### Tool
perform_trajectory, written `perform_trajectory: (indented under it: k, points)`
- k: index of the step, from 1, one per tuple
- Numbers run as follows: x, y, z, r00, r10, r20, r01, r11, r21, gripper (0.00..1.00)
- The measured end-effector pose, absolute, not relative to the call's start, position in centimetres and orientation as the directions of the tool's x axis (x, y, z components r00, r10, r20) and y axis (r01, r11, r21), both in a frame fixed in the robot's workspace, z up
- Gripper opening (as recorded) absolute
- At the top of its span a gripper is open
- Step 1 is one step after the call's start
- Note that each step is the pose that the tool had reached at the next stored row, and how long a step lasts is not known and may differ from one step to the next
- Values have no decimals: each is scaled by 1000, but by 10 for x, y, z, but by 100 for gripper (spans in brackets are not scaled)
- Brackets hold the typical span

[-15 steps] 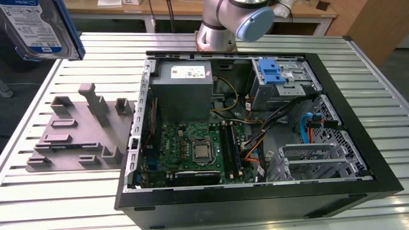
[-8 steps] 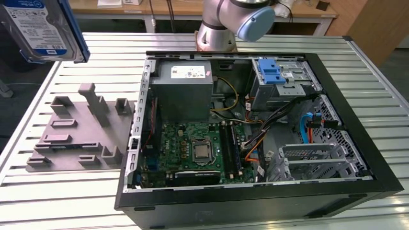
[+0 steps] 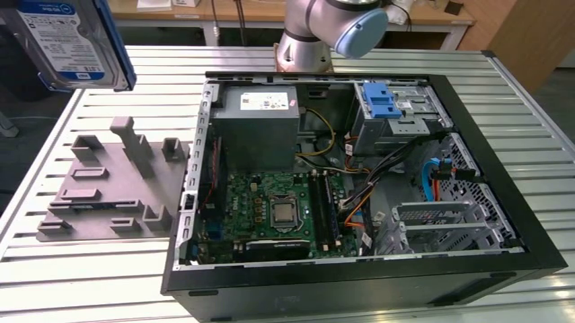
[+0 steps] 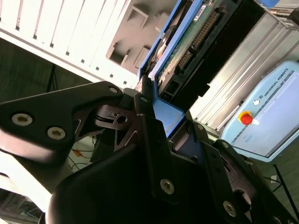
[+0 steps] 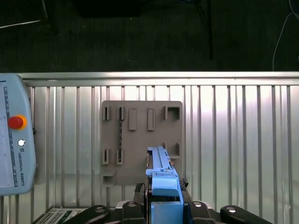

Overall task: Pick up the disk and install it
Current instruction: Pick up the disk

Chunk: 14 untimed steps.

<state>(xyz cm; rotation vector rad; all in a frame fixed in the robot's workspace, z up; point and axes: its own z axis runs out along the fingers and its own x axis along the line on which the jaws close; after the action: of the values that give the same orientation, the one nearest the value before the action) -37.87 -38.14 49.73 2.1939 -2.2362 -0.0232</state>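
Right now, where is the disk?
The disk is up in the air at the exterior view's top left, clamped in the gripper, above the grey holder plate beside the computer case.

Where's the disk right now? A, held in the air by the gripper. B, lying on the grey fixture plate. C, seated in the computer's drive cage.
A: the disk hangs above the grey fixture plate in the exterior view, and the gripper clamps it in the first wrist view.

The raised gripper (image 5: 162, 186) clamps the disk (image 3: 67, 40) between fingers (image 4: 148, 123).
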Motion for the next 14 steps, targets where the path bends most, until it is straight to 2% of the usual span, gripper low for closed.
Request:
perform_trajectory:
  k: [14]
  points:
    - [-352,-392,497,-19,-1000,-4,-1000,19,22,36]
